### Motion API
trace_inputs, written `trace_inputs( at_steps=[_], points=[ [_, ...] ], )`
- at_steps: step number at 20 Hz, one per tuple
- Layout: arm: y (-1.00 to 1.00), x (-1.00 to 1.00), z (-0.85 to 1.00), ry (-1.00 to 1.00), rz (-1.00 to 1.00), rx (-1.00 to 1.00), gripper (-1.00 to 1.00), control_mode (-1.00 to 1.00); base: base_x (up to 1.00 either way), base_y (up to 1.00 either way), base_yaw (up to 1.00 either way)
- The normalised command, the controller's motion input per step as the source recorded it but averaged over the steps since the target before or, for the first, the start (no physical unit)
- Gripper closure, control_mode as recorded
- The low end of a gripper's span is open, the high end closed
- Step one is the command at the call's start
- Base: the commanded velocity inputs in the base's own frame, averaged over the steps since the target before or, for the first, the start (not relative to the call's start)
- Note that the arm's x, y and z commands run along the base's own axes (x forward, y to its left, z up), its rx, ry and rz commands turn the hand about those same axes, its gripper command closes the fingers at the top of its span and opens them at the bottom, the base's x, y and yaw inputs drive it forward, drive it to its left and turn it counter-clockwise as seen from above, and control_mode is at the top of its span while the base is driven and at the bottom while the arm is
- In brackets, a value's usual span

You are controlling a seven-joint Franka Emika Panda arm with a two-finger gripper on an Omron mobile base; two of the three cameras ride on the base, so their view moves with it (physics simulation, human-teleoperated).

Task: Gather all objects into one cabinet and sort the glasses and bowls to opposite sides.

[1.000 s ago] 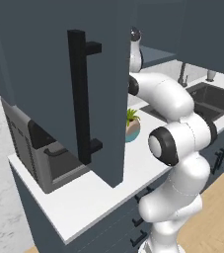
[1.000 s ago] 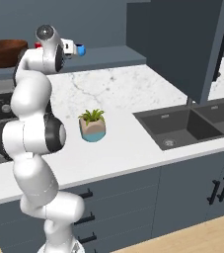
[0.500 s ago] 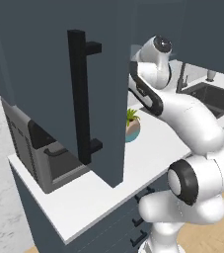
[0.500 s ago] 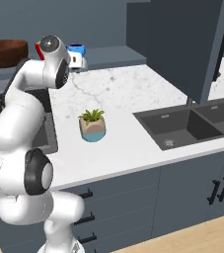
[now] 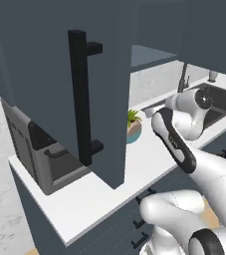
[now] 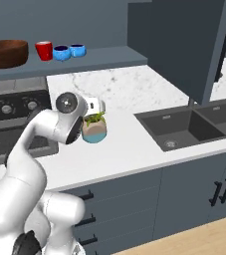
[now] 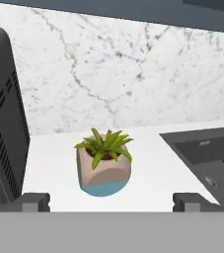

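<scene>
While seemingly empty — jaws wide, plant [image 7: 103,165] ahead

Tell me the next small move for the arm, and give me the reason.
Probably lift the open, empty gripper away from the potted plant and back up toward the cabinet shelf. There the wooden bowl, red cup and two blue bowls stand in one row, the cup between the bowls, so it likely needs moving to one end.

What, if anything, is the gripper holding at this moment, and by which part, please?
Nothing is held. The gripper is open, its fingertips spread wide with only air between them, facing the potted plant on the counter without touching it.
</scene>
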Motion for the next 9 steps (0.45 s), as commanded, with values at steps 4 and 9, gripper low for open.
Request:
trace_inputs(
  at_steps=[4, 9],
  points=[
    [-0.07, -0.74, -0.72, 0.02, 0.00, -0.16, -1.00, -1.00, 0.00, 0.00, 0.00],
    [0.04, -0.05, -0.02, 0.02, 0.01, -0.03, -1.00, -1.00, 0.00, 0.00, 0.00]
  ],
)
